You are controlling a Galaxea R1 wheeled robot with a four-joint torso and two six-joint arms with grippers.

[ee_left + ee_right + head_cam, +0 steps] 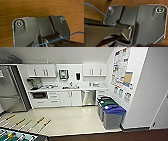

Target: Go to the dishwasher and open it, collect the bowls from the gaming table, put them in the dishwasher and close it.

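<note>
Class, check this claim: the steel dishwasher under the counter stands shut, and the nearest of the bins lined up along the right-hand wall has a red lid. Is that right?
One detail is wrong. The head view shows the nearest bin with a blue lid, not red. The rest holds: the dishwasher under the counter stands shut.

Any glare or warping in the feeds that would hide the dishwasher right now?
Head view: walls bow from wide-angle distortion, soft blur, yet the dishwasher reads clearly, steel front faintly reflective, door shut. Wrist views: unevenly lit wooden floor, bright glints on the plate's round fittings.
</note>
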